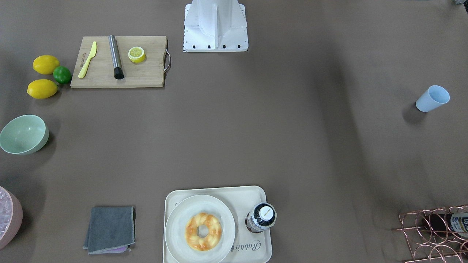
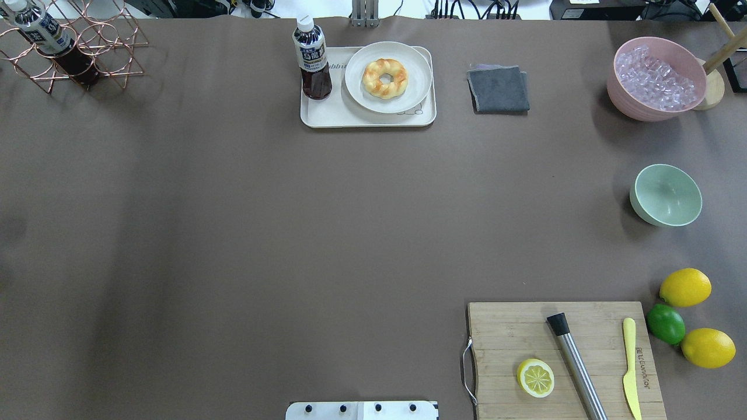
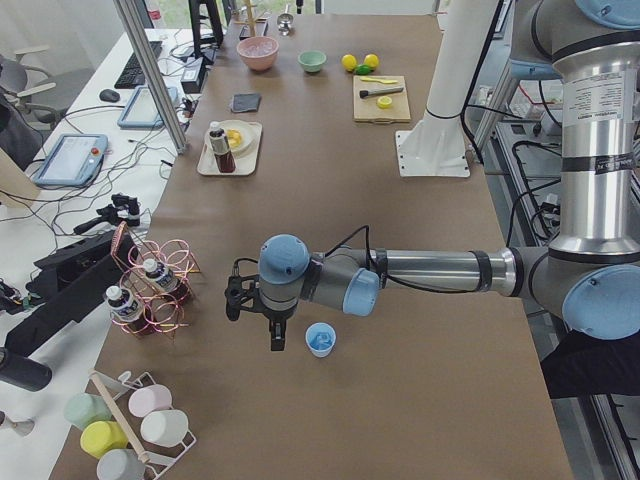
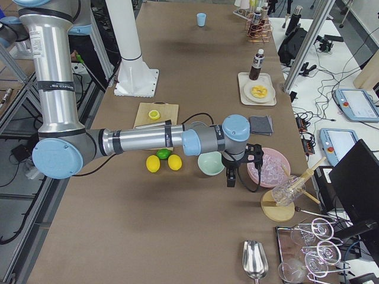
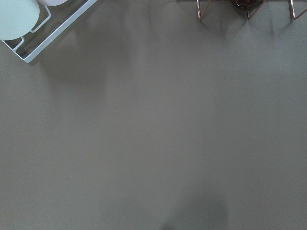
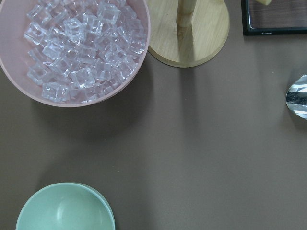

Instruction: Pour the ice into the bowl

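Ice (image 2: 656, 79) heaped high in the pink tub (image 2: 618, 96), far out on the robot's right side of the table, with none of it in the green bowl (image 2: 666, 198) yet. Bowl standing upright and empty near the tub, on the robot's side of it, mouth up and ready to catch cubes. Set close together, most likely to keep the trip for the ice short. Right claw (image 4: 231, 180) hanging fingers-down over the table near both bowl and tub, with nothing in it by the look of the side view. Spread or pressed together, cannot tell from so far off. Probably parked there for a good look, with its wrist camera staring straight down on tub and bowl. Silver scoop (image 4: 254, 260) lying flat on the table past the wooden stand (image 6: 187, 33), well apart from the claw, maybe meant for lifting ice. Left claw (image 3: 277, 338) far off at the other end of the table, pointing down just beside a light blue cup (image 3: 320, 339) and seeming to touch nothing. Spread or pressed together, again cannot tell. Looks like the very start of the job, with nothing picked up and nothing poured. Next, likely a grab of the scoop or the tub, then a slow tip over the bowl. Slippery cubes, so easy to spill past the rim with a fast tip.
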